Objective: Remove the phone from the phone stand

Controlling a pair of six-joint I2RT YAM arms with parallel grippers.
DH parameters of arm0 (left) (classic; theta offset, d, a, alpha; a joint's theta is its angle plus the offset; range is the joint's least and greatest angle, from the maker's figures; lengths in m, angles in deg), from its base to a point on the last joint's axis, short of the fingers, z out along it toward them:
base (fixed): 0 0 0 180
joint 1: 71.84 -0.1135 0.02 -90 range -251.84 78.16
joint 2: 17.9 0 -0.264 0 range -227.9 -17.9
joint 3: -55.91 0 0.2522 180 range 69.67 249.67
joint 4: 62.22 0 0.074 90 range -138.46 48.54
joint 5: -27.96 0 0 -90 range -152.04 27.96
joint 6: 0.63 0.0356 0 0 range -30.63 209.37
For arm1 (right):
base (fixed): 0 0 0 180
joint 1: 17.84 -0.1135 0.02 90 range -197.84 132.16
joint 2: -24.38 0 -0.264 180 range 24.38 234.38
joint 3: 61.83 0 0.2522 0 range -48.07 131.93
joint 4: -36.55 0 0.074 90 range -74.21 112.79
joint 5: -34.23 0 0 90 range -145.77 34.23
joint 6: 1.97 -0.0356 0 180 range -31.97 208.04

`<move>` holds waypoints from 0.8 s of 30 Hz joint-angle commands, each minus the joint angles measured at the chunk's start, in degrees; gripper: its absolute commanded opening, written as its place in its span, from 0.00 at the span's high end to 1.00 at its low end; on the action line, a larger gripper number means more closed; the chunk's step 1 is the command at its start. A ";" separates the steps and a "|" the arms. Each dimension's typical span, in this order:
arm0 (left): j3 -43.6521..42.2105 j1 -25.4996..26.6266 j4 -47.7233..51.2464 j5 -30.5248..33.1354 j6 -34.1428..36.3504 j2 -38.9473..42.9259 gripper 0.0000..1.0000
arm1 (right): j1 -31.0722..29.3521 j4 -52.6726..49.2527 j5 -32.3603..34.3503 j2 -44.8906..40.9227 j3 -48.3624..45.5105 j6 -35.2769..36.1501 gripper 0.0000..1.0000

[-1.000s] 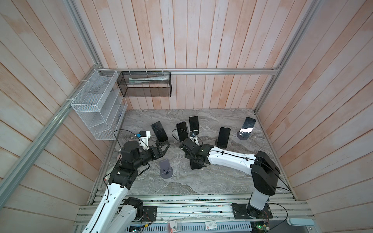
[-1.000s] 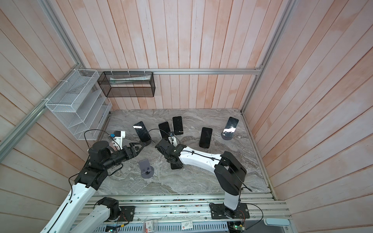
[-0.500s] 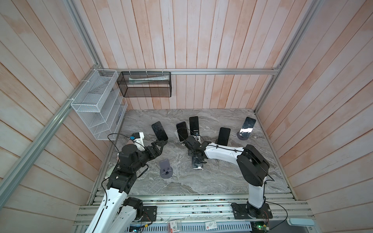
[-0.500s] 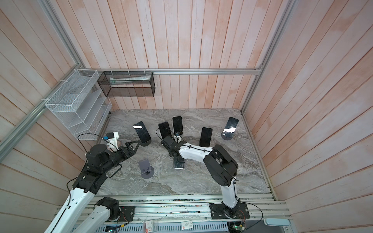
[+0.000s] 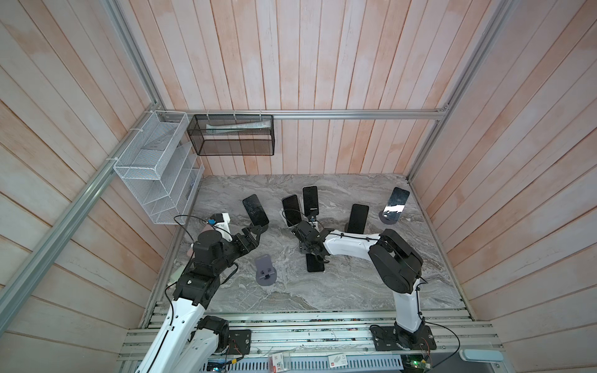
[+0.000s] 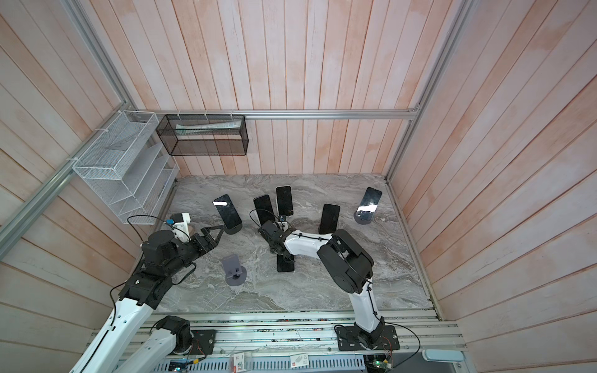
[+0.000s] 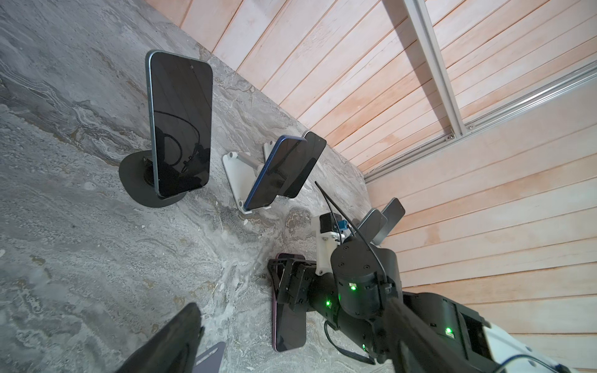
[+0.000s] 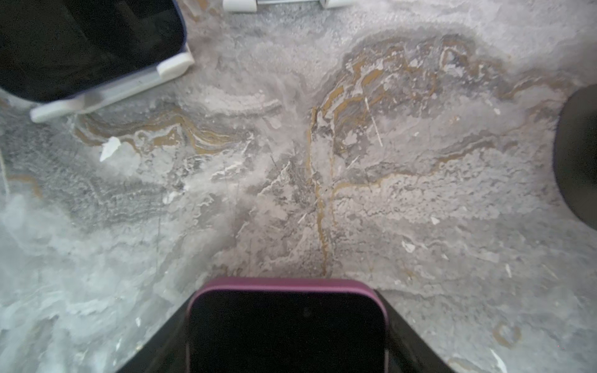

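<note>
R arm (image 5: pixel 349 248) swung in | phone (image 5: pixel 315 266) flat, purple case, blk screen

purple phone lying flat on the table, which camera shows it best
The left wrist view: the purple phone shows along most of its length, flat on the table, its far end under the right gripper. The right wrist view shows only one end; both top views show a small dark slab.

Twin overheads; wrist views sharing phone (image 8: pixel 287 329)
</note>
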 commanded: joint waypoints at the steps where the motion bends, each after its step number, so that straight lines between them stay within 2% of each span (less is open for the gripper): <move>1: -0.76 0.29 0.30 0.69 1.04 0.26 0.10 | 0.52 -0.58 -1.36 2.05 -0.03 0.25 0.24; 12: 0.35 0.19 1.72 1.89 1.54 0.44 0.09 | 0.82 -1.06 -3.52 1.05 0.10 1.70 0.18; 18: 0.51 0.18 4.00 2.92 2.19 1.37 0.09 | -0.29 -5.07 0.28 -3.45 1.15 3.57 0.18; 21: 0.96 0.14 7.19 5.20 2.73 2.88 0.07 | -2.53 -6.50 2.95 -8.76 1.71 6.47 0.13; 24: 1.01 0.17 12.20 11.89 0.54 5.18 0.00 | -6.39 -8.04 4.44 -12.77 3.33 9.26 0.06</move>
